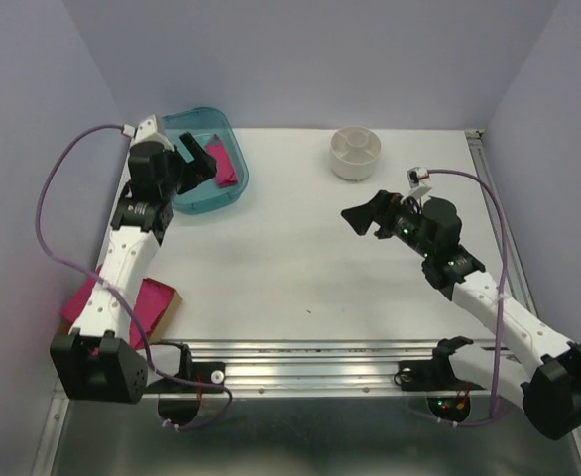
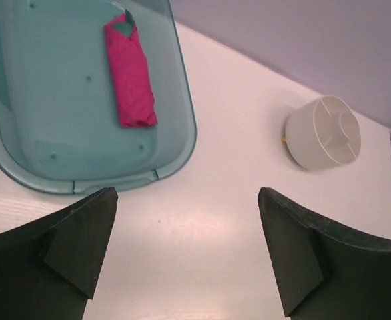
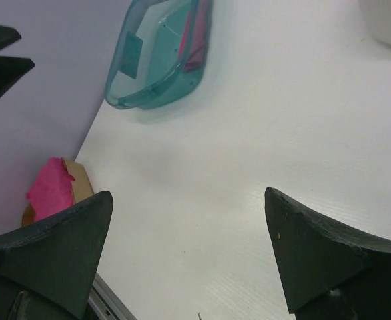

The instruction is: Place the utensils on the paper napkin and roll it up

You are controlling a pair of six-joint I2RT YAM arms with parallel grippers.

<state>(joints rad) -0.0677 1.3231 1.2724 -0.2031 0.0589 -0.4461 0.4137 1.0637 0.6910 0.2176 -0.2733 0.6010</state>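
**A:** Where's the paper napkin [image 2: 130, 75] sitting, and what are you doing now?

**B:** It's lying rolled up inside the teal bin [image 2: 189, 127], wrapping the utensils [image 2: 125, 25] (only one teal tip is poking out, so I can't count them). I'm hovering the left gripper [image 1: 199, 157] over the bin, fingers [image 2: 62, 247] spread wide and empty. The right gripper [image 1: 362, 210], well right of the bin, is gaping empty too. I'm thinking lift straight up, avoiding clipping the rim. Counting: one roll, one bin, one white caddy [image 2: 323, 132], one spare napkin pile [image 3: 49, 190].

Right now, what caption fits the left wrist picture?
Open left gripper over the table; rolled napkin lies in the teal tub.
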